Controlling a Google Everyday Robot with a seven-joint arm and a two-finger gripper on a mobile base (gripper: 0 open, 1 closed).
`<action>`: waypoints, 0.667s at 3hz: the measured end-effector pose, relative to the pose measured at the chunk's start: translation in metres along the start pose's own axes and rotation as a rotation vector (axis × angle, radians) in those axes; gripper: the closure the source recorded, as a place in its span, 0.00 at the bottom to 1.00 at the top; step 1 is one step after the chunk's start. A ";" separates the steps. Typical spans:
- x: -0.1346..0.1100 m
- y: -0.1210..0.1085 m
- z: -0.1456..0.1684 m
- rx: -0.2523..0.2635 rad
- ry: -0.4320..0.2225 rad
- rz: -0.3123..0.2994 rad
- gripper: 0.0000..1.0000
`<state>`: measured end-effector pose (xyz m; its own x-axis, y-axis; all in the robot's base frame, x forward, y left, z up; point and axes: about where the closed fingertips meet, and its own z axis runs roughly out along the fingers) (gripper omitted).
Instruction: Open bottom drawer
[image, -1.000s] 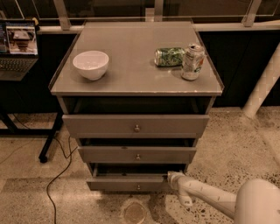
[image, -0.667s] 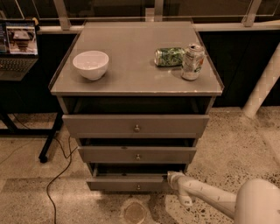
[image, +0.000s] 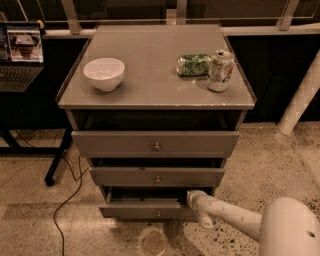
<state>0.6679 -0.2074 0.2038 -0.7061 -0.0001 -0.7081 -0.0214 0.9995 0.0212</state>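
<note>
Your gripper (image: 193, 198) sits low and right of centre in the frame, at the end of the pale arm (image: 235, 218) coming in from the lower right corner, right against the right end of the bottom drawer (image: 140, 210); you cannot tell how wide it is or whether it has hold of anything. That drawer is the lowest front of the grey cabinet (image: 155, 95), with a dark gap above it and its small knob (image: 158, 214) untouched. Up on the cabinet top stand a white bowl (image: 104, 74) at left and a can (image: 220, 70) beside a green can lying on its side at right.
</note>
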 end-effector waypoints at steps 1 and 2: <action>0.000 0.004 0.016 0.037 0.061 -0.053 1.00; 0.021 -0.011 0.026 0.076 0.167 -0.049 1.00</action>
<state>0.6715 -0.2179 0.1702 -0.8133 -0.0480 -0.5799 -0.0099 0.9976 -0.0687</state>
